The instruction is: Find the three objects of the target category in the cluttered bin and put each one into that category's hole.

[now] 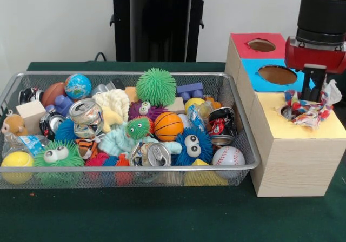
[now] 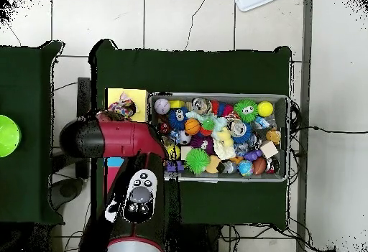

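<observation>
While the arm's upper part is cut off at the top of the front view, the gripper (image 1: pixel 314 88) shows just above the polka-dot cloth (image 1: pixel 306 110); black fingers (image 1: pixel 310 93) hang down, closed, tips right at the cloth's top. Cloth is thin, crumpled, white w/ red, blue, yellow dots, bunched over the yellow-surround hole (image 1: pixel 285 111), hiding nearly all of it; only a dark sliver at its left edge shows. Can't tell how much cloth is down inside. Wooden box (image 1: pixel 294 158) is pale, grainy, w/ red, blue, yellow top panels. Overhead, the arm covers most of the box; cloth (image 2: pixel 123 108) visible on the yellow patch. Wire-mesh bin (image 1: pixel 246 145) is silver, shallow, rectangular, packed: spiky green ball (image 1: pixel 155 86), glossy orange basketball (image 1: pixel 168 126), stitched baseball (image 1: pixel 228 156), dented can (image 1: pixel 86 112). Lower layers buried, hard to make out.
</observation>
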### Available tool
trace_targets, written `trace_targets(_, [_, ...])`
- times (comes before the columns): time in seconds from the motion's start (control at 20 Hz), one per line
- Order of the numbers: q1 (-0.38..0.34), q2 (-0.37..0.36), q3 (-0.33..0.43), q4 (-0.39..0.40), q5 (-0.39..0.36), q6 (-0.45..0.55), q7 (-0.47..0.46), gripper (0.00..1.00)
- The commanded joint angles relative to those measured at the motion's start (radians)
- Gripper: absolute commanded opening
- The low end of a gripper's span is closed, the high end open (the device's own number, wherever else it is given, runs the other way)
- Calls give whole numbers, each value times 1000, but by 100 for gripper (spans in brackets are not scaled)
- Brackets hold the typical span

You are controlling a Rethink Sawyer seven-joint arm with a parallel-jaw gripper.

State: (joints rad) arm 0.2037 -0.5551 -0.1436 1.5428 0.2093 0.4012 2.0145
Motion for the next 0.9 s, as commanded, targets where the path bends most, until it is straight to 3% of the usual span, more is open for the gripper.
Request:
trace_targets(0.05, [24, 120, -6, 0, -7, -83, 193, 0])
trace_targets(0.9, [64, 174, -131, -42, -43, -153, 148, 0])
